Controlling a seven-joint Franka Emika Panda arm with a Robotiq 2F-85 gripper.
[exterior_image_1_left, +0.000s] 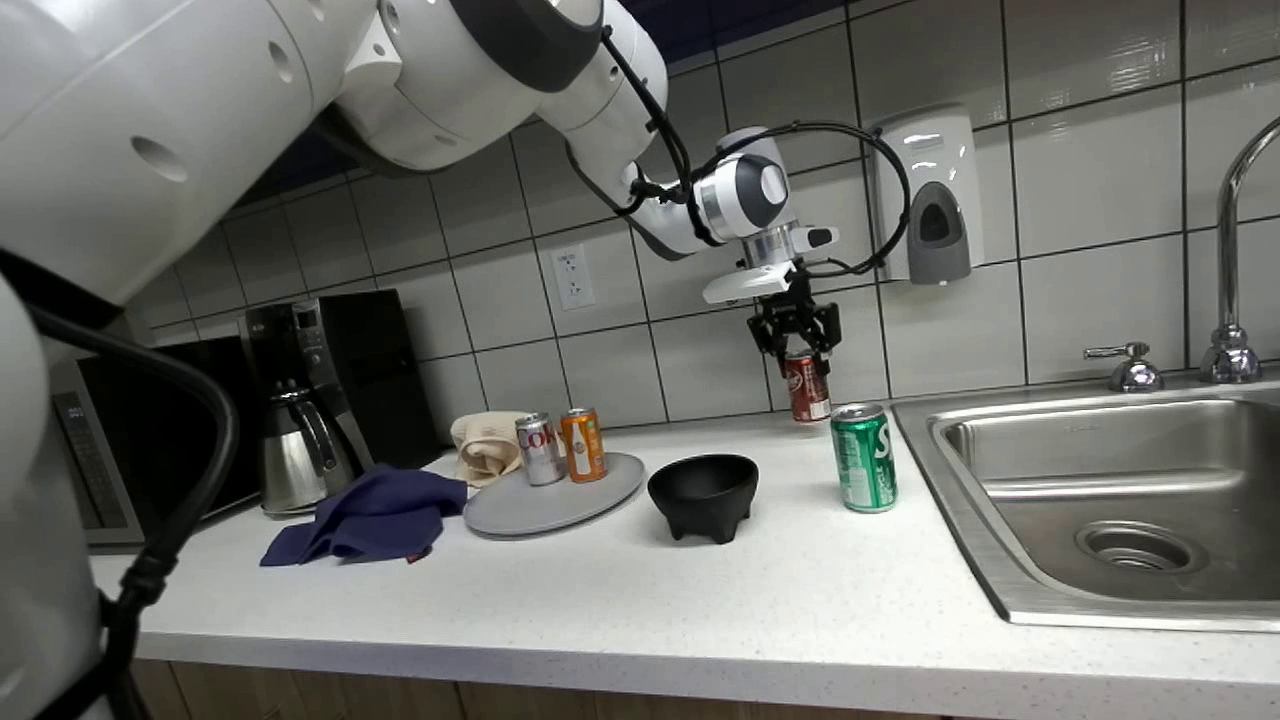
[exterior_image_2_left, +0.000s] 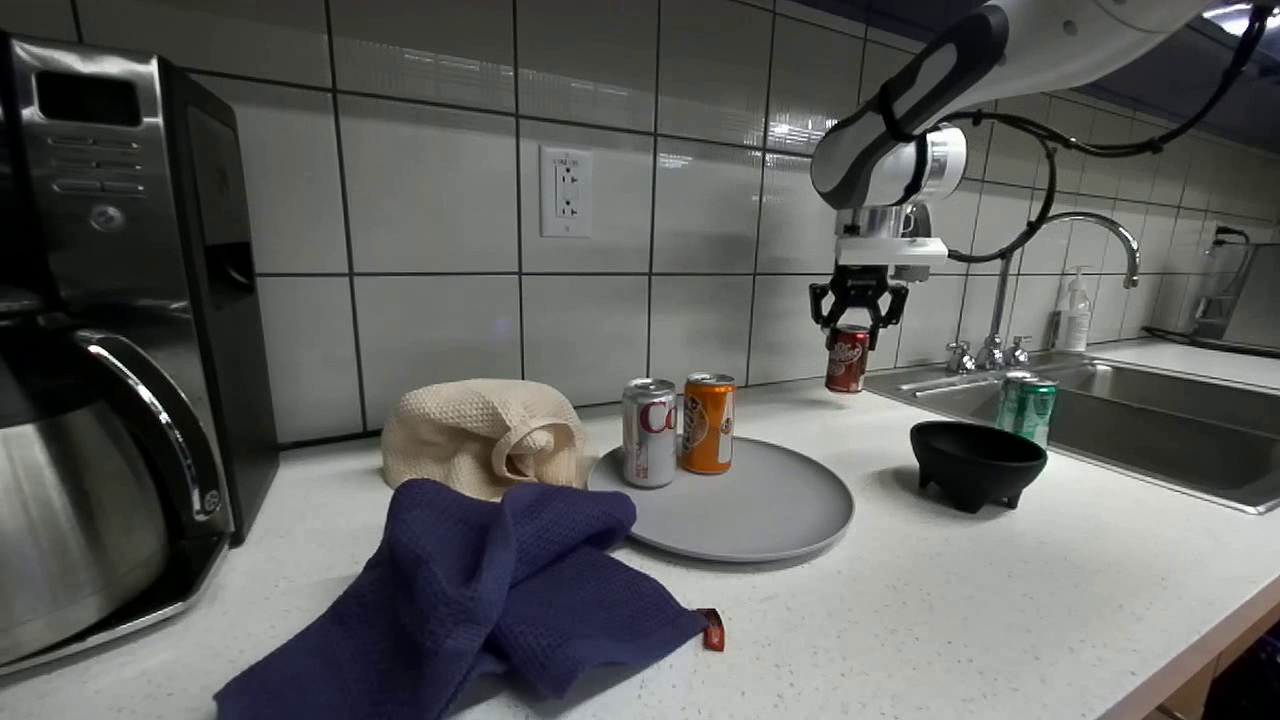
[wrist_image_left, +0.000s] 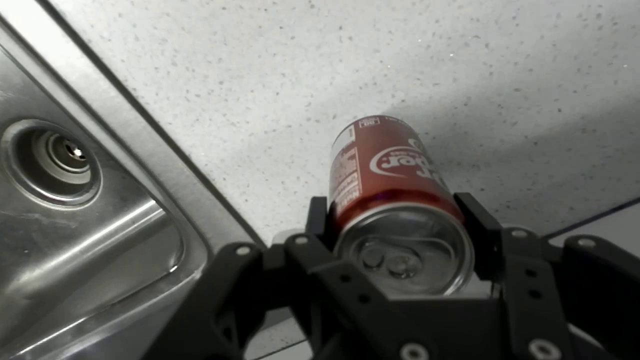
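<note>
**Your claw (wrist_image_left: 393, 215) held the red can (wrist_image_left: 392, 182) above the counter (exterior_image_1_left: 600, 600)**

You had the claw partway open, its jaws pressed to both sides of the red can just below the rim. The can was roughly upright near the tiled wall (exterior_image_1_left: 610, 375), close to the edge of the sink (exterior_image_1_left: 1080, 450), with its tabbed top facing up; what it contained could not be seen. The sink showed a round drain (exterior_image_1_left: 1140, 547) in its basin floor.

Outside the sink, a green can (exterior_image_1_left: 865, 460) stood upright, its contents hidden too. Near it sat a black bowl (exterior_image_1_left: 700, 505) on stubby legs, mouth up, dark inner wall showing. Farther along, a gray plate (exterior_image_2_left: 770, 515) carried two upright cans, a silver can (exterior_image_2_left: 650, 435) and an orange can (exterior_image_2_left: 708, 425), close beside each other. A cream cloth (exterior_image_2_left: 470, 435) lay bunched by the wall beside the plate, and a blue cloth (exterior_image_2_left: 470, 600) lay crumpled next to it. Past them, your coffee maker (exterior_image_2_left: 150, 250) stood with a steel carafe (exterior_image_2_left: 80, 530) on its base; whatever the carafe held was out of sight.
</note>
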